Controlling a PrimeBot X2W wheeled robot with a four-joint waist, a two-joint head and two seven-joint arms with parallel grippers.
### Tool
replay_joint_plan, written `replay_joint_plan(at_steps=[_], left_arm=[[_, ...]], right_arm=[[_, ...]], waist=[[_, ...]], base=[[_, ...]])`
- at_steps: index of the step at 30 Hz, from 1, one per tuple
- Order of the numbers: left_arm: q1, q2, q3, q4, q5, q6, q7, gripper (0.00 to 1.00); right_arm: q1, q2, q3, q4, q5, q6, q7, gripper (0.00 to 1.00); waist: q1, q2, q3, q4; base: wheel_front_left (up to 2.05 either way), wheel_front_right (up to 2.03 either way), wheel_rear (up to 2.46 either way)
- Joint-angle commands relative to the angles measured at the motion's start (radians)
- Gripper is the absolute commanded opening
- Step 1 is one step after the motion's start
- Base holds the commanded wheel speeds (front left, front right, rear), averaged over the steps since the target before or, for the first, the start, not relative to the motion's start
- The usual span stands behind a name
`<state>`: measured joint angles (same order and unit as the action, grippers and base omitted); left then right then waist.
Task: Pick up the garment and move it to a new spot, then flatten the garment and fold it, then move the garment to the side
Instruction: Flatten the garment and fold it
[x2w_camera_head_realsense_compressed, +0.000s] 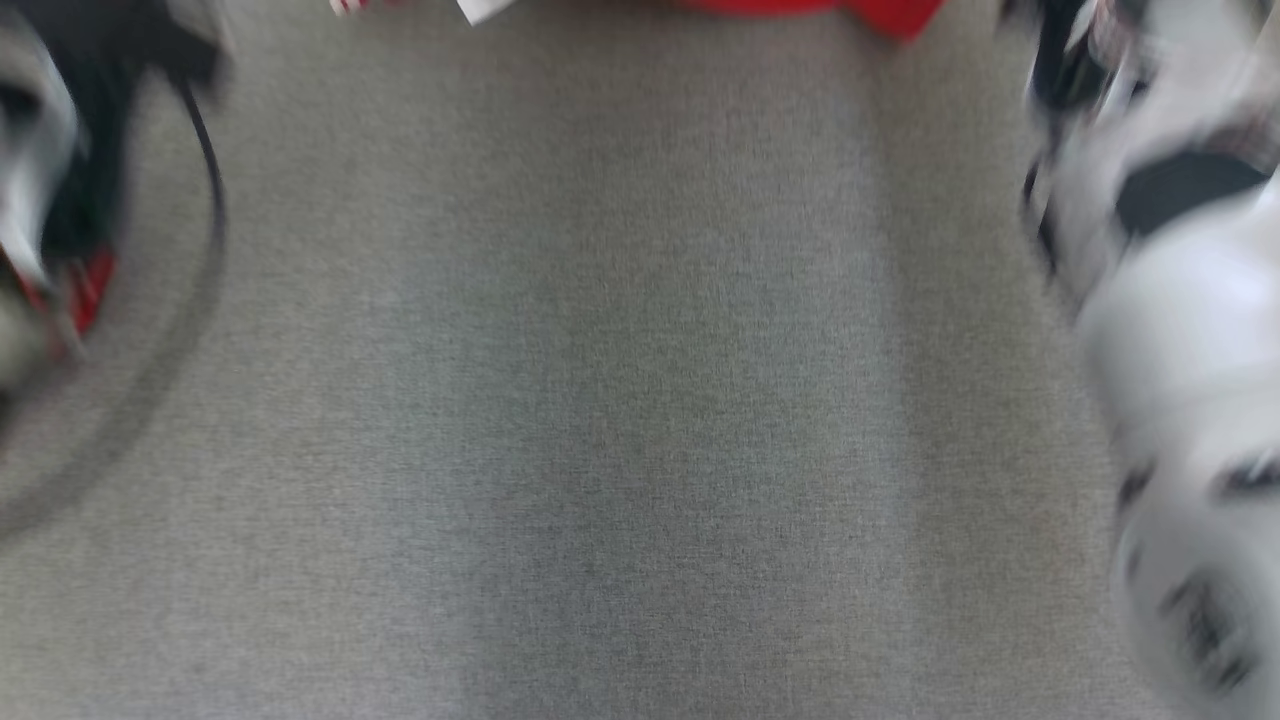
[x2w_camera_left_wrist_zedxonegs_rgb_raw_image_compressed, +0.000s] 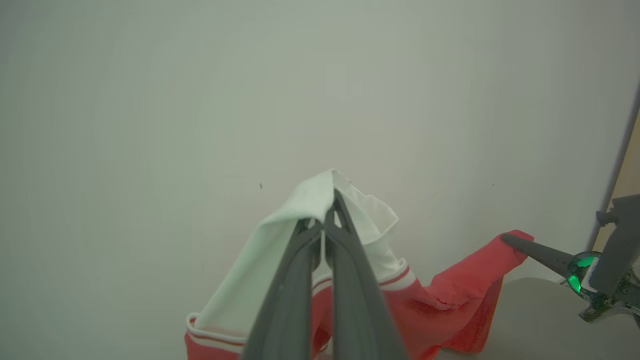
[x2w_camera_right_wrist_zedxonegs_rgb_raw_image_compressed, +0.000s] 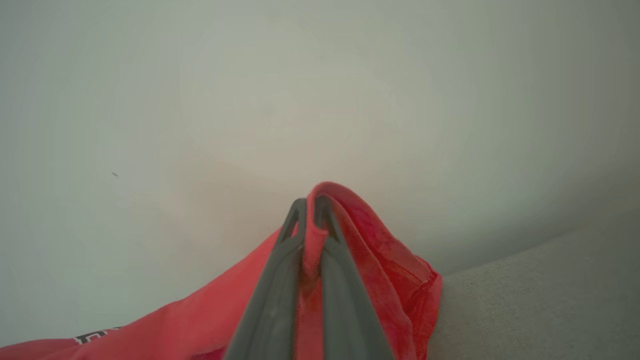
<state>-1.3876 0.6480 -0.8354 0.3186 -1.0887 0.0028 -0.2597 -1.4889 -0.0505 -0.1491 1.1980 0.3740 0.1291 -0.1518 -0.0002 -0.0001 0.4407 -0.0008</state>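
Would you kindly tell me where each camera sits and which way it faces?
Head view: on the head, looking down at the grey cloth surface; blurred pale right forearm at right.
Left wrist view: on that wrist, facing a pale wall along the left gripper, shut on the red and white fabric garment.
Right wrist view: likewise, along the right gripper, shut on the garment's red edge.
Both wrist views share garment and wall.
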Motion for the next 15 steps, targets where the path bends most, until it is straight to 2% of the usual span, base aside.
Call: replay_joint_plan(at_steps=[1, 2, 3, 4, 8, 11, 15], left_arm=[[0.125, 0.015, 0.044, -0.097, 0.036, 0.035, -0.005, 0.0], [0.199, 0.017, 0.077, -0.159, 0.048, 0.059, -0.005, 0.0], [0.343, 0.025, 0.128, -0.255, 0.068, 0.097, -0.005, 0.0], [0.343, 0.025, 0.128, -0.255, 0.068, 0.097, -0.005, 0.0], [0.607, 0.019, 0.229, -0.404, 0.105, 0.152, -0.005, 0.0], [0.794, -0.019, 0.289, -0.476, 0.1, 0.17, -0.005, 0.0], [0.985, -0.077, 0.333, -0.505, 0.13, 0.165, -0.005, 0.0]], right_arm=[[0.136, 0.001, 0.059, -0.081, 0.06, 0.003, 0.008, 0.0], [0.204, -0.007, 0.083, -0.139, 0.103, 0.003, 0.012, 0.0], [0.343, -0.039, 0.129, -0.254, 0.172, 0.003, 0.033, 0.0], [0.343, -0.039, 0.129, -0.254, 0.172, 0.003, 0.033, 0.0], [0.632, -0.103, 0.185, -0.472, 0.271, 0.003, 0.053, 0.0], [0.813, -0.134, 0.176, -0.596, 0.321, 0.003, 0.07, 0.0], [1.006, -0.141, 0.146, -0.722, 0.351, 0.003, 0.092, 0.0]], waist=[[0.0002, 0.0001, -0.061, 0.014], [0.0002, 0.0001, -0.073, 0.014], [0.0002, 0.0001, -0.095, 0.016], [0.0002, 0.0001, -0.095, 0.016], [0.0002, 0.0001, -0.141, 0.022], [0.0002, 0.0001, -0.169, 0.026], [0.0002, 0.0001, -0.198, 0.036]], base=[[0.0, 0.0, 0.0], [0.0, 0.0, 0.0], [0.0, 0.0, 0.0], [0.0, 0.0, 0.0], [0.0, 0.0, 0.0], [0.0, 0.0, 0.0], [0.0, 0.0, 0.0]])
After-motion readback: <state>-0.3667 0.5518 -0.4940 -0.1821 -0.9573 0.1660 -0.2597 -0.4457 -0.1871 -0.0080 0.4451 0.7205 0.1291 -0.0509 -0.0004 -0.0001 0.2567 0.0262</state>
